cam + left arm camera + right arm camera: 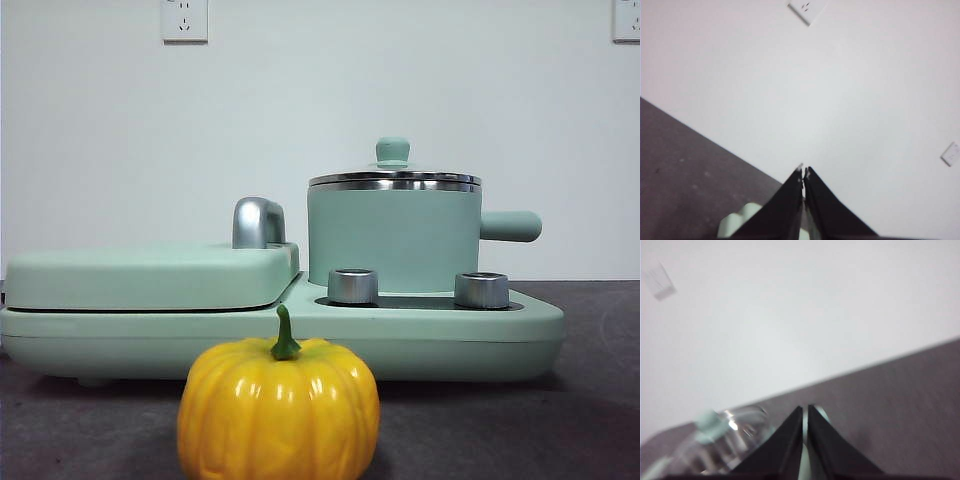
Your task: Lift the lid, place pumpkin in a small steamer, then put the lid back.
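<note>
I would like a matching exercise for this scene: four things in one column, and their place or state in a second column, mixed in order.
Things
1. pumpkin
2. lid
3. small steamer
4. left gripper

Place or state
A. closed on top of the pot
B. standing on the appliance base, handle pointing to the side
C. on the table, in front of the appliance
D. fingers together, holding nothing

Pairs: 1-C, 2-A, 3-B, 4-D
</note>
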Robot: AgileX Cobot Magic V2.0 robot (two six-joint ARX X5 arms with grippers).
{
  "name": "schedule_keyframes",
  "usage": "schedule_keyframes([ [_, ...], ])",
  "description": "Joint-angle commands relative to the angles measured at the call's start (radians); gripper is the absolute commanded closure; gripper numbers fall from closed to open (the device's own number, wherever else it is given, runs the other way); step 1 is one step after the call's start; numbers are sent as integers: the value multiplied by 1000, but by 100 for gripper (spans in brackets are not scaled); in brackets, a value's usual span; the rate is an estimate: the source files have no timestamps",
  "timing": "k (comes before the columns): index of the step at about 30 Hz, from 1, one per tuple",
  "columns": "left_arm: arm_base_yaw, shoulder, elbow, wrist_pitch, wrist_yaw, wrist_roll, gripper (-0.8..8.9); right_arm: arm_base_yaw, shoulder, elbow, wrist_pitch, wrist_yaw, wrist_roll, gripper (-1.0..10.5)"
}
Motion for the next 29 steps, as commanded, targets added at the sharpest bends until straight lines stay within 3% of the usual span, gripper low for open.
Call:
schedule_keyframes([
  [1,0,3,101,-75,3,1,804,1,11,99,-53,-3,13,933],
  [6,0,54,306,-321,16,168,803,1,81,281,-214,-17,-24,933],
  [11,0,161,503,-521,63,339,803,1,191,439,-333,-111,-174,933],
  [20,0,405,694,-672,266,581,803,3,423,618,-490,-243,-420,933],
  [29,-37,639,778,-724,357,809,803,20,604,690,-552,-243,-613,933],
])
